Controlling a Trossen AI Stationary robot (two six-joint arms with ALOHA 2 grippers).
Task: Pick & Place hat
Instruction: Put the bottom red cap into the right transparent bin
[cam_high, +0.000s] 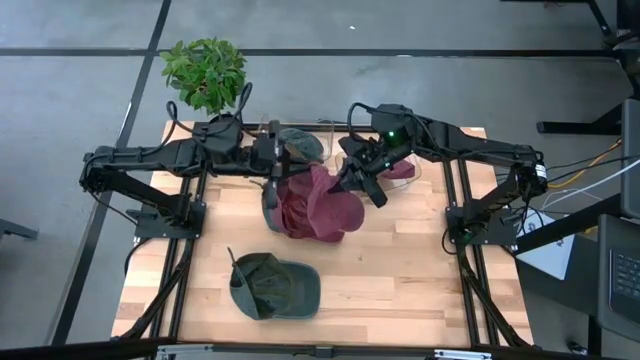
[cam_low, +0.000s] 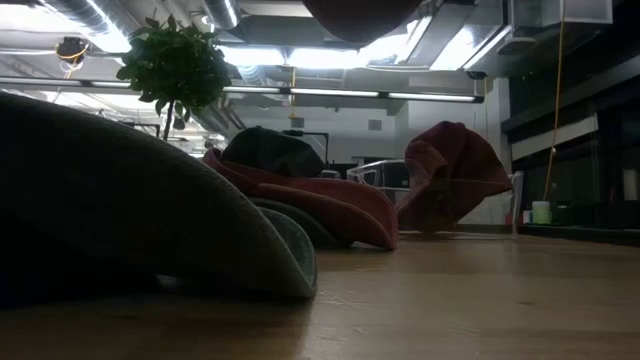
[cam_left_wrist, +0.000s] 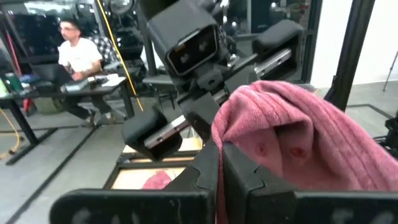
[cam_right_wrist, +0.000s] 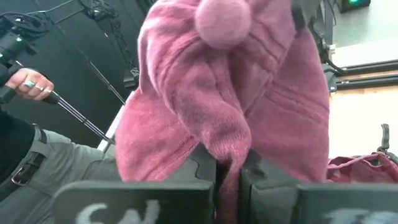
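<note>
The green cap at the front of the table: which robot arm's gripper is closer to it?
Left. The left gripper hangs high up, well behind the green cap, clamped on the maroon hat; the right gripper holds the hat's far side.

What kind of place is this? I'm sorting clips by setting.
Probably a robotics lab or workshop: exposed ceiling ducts, a person at a desk, and a wooden table fitted with two robot arms.

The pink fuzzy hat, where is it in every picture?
High view: pink hat, table middle, between both grippers.
Low view: hard to tell, maybe the dark red shape at the top edge.
Left wrist view: right side.
Right wrist view: fills the center.
Shared landmark: wooden table.
</note>
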